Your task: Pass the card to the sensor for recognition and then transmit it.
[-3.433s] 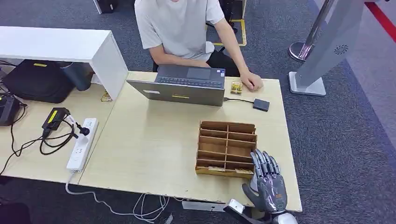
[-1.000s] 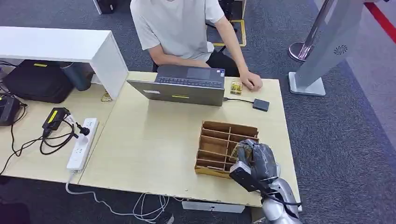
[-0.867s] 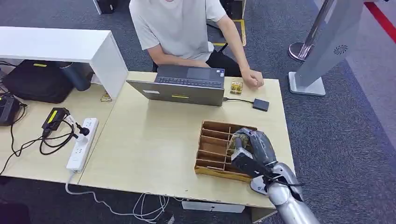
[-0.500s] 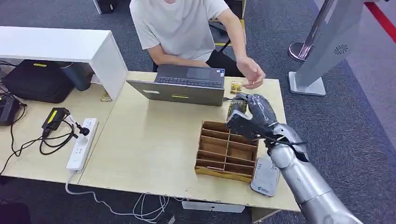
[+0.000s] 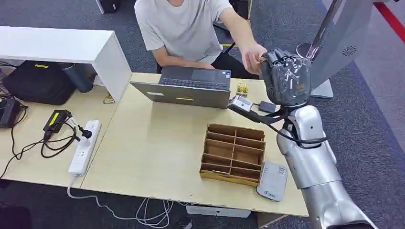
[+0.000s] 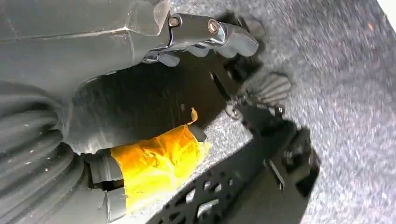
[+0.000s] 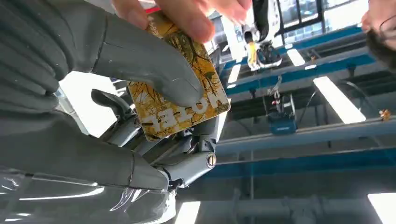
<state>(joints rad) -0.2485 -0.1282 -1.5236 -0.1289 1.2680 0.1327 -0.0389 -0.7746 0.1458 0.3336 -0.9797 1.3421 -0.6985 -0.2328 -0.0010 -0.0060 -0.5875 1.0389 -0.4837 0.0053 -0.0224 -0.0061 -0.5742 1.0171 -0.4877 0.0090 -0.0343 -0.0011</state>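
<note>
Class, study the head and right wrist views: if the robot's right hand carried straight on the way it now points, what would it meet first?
Most likely the person's hand, whose fingers already grip the card held by the right hand; depth beyond is unclear.

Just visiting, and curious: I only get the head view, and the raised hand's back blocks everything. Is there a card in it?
Observer: Yes. The right wrist view shows a yellow card pinned under the thumb of the right hand.
Operator: Has the person taken hold of it?
Observer: The person's fingers pinch the card's far end, while the thumb presses on it too.
</note>
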